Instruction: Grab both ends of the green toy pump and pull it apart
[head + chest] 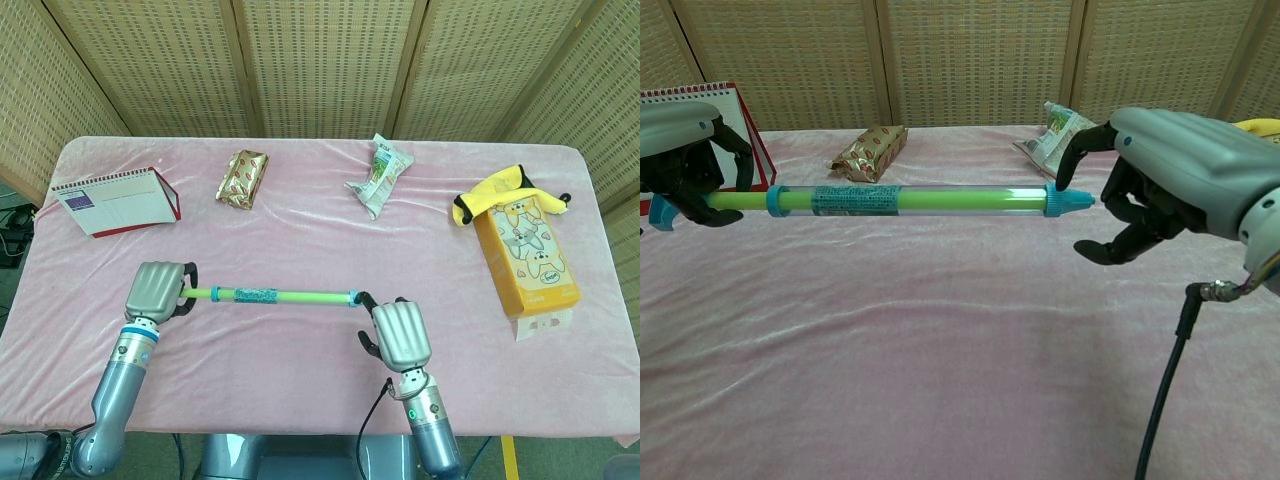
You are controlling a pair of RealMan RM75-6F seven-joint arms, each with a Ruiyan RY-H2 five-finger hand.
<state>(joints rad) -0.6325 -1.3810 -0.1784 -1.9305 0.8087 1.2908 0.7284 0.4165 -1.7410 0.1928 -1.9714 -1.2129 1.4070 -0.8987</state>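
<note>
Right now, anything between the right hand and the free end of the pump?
Nothing visible. The right hand sits open at the blue tip of the green toy pump, fingers arched around the tip but not closed on it. The left hand holds the other end. The snack packets lie farther back on the table.

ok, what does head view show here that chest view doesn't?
Head only: the orange box with the yellow cloth on its far end, both forearms, and the whole table. Both: the right hand open around the pump's blue tip, not closed, the left hand gripping the green toy pump, the notebook, and two snack packets.
</note>
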